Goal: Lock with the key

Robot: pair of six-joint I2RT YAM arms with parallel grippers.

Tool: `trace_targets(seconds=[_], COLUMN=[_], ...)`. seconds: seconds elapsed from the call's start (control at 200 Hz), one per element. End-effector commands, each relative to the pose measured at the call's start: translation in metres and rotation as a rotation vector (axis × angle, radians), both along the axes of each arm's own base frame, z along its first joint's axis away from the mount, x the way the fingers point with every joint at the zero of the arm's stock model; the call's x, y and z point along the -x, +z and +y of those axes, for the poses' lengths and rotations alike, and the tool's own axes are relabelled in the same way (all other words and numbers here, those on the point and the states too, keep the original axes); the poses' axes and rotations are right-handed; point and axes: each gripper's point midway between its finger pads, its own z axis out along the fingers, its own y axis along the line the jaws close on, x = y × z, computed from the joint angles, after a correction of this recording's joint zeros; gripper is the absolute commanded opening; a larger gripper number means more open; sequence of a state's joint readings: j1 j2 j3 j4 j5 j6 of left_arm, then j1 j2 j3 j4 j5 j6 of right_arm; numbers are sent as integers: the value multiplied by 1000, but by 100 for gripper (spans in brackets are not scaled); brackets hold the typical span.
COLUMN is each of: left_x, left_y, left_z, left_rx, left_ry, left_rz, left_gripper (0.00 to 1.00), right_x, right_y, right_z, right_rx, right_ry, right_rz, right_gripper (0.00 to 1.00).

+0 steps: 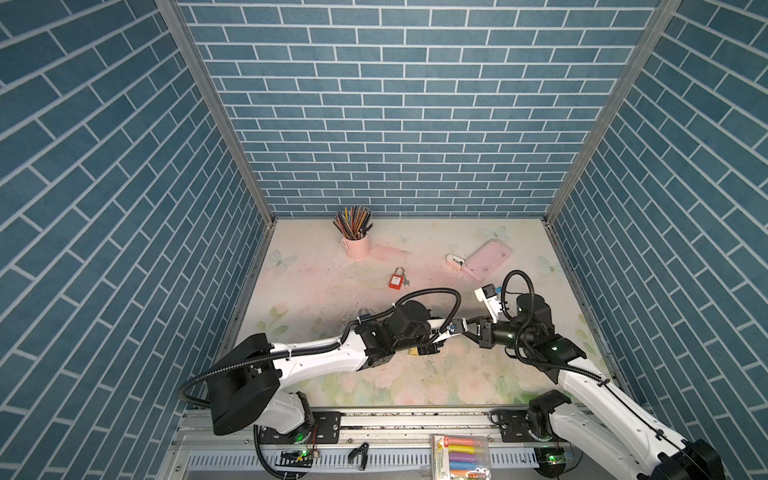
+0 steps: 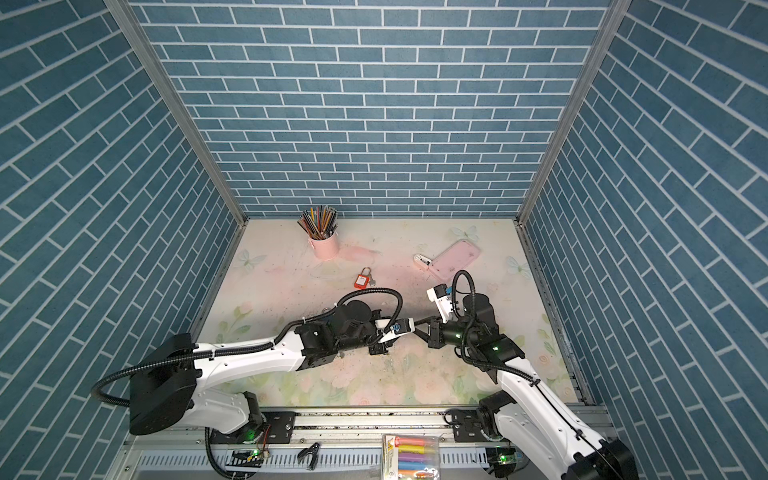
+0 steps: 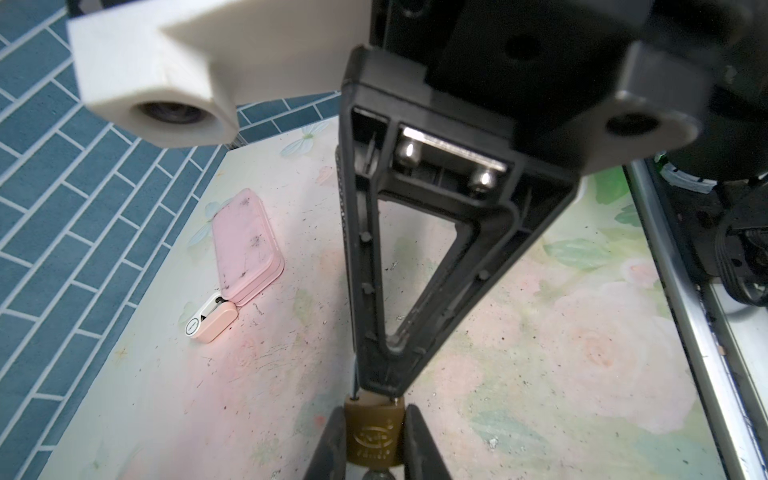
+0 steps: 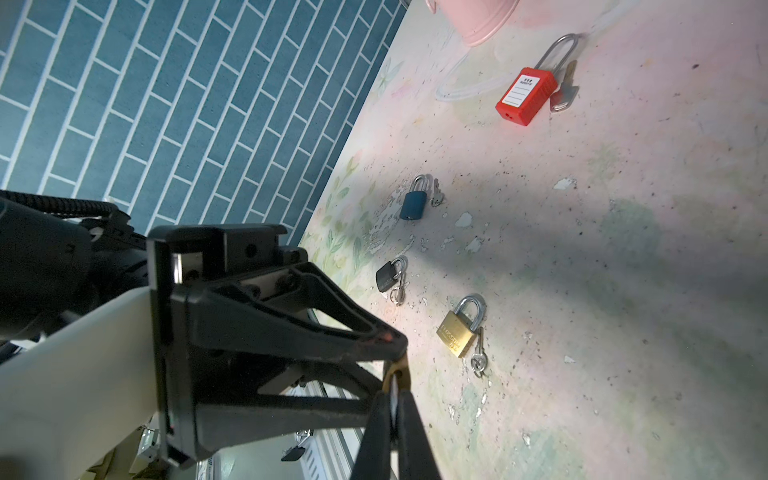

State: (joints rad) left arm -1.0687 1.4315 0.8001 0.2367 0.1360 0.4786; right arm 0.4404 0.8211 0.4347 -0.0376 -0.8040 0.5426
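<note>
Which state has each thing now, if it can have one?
left gripper, shut on the brass padlock
right gripper, shut, tips at that padlock
red padlock, lying flat, key beside it
blue padlock, shackle looks closed
pink tin, closed
pencil cup, upright, full

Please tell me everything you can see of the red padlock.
The red padlock has a boxy body, plastic by its look, with a white label and a long silver shackle. It lies flat on the table, with its shackle toward the back wall. A silver key lies close beside it, perhaps touching. Nothing else touches it.
</note>
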Motion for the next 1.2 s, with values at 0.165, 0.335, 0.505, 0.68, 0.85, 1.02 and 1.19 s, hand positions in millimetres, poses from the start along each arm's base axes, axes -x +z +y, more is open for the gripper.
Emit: trace_targets(seconds=[0.165,0.335,0.505,0.68,0.85,1.02,1.19], left_x=[-3,-5,-5,-3,-3,-15,-22], left_y=[19,26,16,5,3,4,2], left_z=[-5,-3,3,11,15,17,18], left_rx=[56,78,37,-5,-14,-26,-48], left_ry=[-8,4,-1,1,16,74,104], left_rz=[-21,-56,-45,-24,-21,-49,-70], left_gripper=[0,0,0,0,0,0,0], right_x=[2,0,-9,-19,-20,-21,-22], right_y=[0,-1,10,24,33,30,26], right_z=[6,6,-1,-10,-7,-4,-6], right_rx=[-15,-3,35,43,4,-5,-8], right_ry=[57,48,-19,-103,-103,-115,-171], right_rz=[-15,-6,-51,-99,-89,26,179], right_gripper=[0,0,13,29,38,43,42])
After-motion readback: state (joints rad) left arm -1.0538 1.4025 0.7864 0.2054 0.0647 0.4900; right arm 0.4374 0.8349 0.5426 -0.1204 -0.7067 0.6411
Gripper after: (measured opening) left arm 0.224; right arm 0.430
